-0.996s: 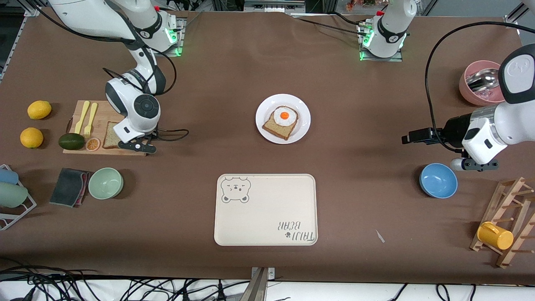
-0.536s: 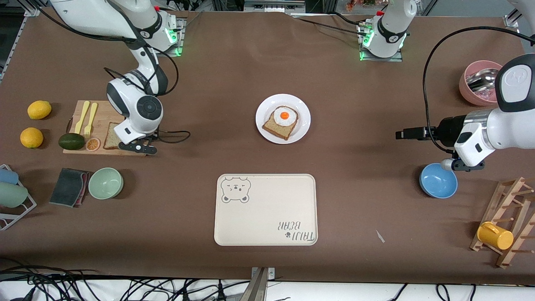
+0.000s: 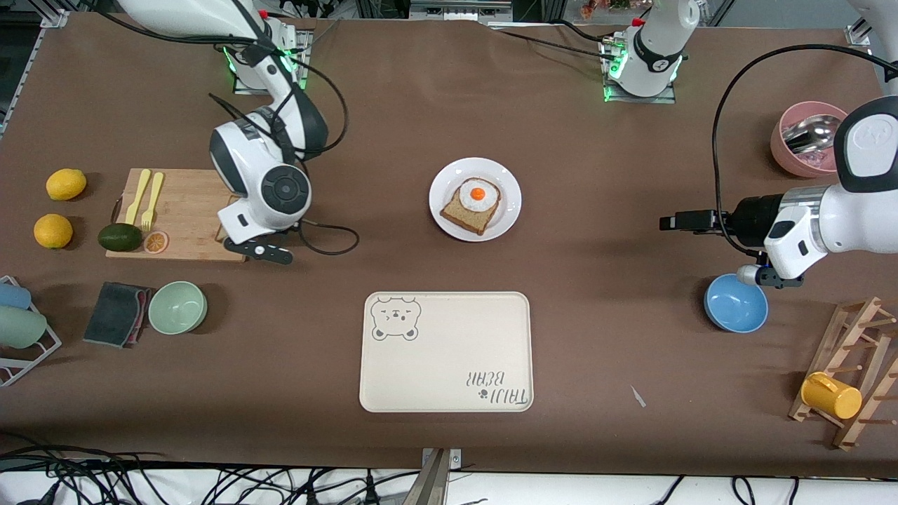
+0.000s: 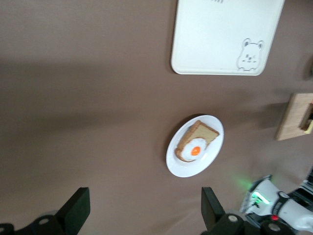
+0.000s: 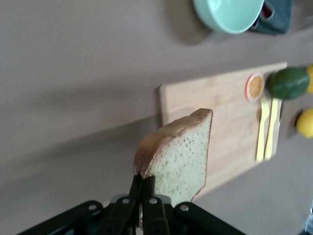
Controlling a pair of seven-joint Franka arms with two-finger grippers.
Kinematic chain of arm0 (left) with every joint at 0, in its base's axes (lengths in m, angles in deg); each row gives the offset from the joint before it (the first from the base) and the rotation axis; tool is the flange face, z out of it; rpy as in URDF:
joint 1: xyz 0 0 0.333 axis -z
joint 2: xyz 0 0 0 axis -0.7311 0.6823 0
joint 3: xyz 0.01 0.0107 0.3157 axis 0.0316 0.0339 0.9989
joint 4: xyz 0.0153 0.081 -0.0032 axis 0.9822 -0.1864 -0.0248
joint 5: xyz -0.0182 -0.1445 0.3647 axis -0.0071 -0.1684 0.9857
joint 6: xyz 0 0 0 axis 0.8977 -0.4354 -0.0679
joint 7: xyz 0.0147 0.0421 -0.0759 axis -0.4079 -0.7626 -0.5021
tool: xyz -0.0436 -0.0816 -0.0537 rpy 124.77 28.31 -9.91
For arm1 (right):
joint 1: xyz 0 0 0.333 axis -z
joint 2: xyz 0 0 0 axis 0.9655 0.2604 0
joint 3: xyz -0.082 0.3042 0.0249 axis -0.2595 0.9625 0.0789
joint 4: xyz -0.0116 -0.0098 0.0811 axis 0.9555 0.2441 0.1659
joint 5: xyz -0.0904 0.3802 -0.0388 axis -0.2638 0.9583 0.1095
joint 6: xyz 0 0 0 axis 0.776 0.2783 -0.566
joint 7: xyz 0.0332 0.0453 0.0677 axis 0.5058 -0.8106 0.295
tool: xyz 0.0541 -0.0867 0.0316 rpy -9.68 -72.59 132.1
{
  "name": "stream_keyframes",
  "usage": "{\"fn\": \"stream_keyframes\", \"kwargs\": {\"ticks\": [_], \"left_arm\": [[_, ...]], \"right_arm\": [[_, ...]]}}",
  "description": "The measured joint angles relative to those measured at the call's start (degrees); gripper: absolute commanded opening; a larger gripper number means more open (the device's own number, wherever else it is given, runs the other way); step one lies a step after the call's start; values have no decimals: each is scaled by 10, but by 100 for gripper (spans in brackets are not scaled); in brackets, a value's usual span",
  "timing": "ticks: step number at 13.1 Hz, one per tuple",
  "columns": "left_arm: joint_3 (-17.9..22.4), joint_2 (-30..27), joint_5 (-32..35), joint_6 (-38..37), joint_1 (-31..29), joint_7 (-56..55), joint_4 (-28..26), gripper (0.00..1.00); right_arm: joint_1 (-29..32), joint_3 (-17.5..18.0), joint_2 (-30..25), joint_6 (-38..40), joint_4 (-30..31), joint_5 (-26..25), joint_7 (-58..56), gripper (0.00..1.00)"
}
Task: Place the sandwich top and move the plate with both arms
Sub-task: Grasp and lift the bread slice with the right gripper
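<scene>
The sandwich top (image 5: 181, 154) hangs pinched by its crust in my right hand (image 5: 142, 188), lifted over the edge of the wooden cutting board (image 3: 184, 210). The plate (image 3: 510, 196) sits mid-worktop, carrying the egg-topped bread slice (image 3: 471, 205). My left hand (image 4: 142, 208) waits above the worktop, fingers spread wide and holding nothing.

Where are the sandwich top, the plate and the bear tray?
sandwich top (image 5: 182, 155): right wrist view, speckled face, held in the shut right gripper.
plate (image 3: 506, 182): front view, bare white rim.
bear tray (image 3: 449, 358): front view, plain middle.
</scene>
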Motion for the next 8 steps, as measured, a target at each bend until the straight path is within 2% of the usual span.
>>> {"fn": "stream_keyframes", "kwargs": {"ticks": [3, 8], "left_arm": [[0, 11, -33, -2, -6, 41, -12, 100], [0, 37, -115, -2, -9, 102, -32, 100]], "right_arm": [[-32, 2, 43, 46, -90, 84, 52, 0], [-65, 3, 63, 54, -151, 228, 170, 0]]}}
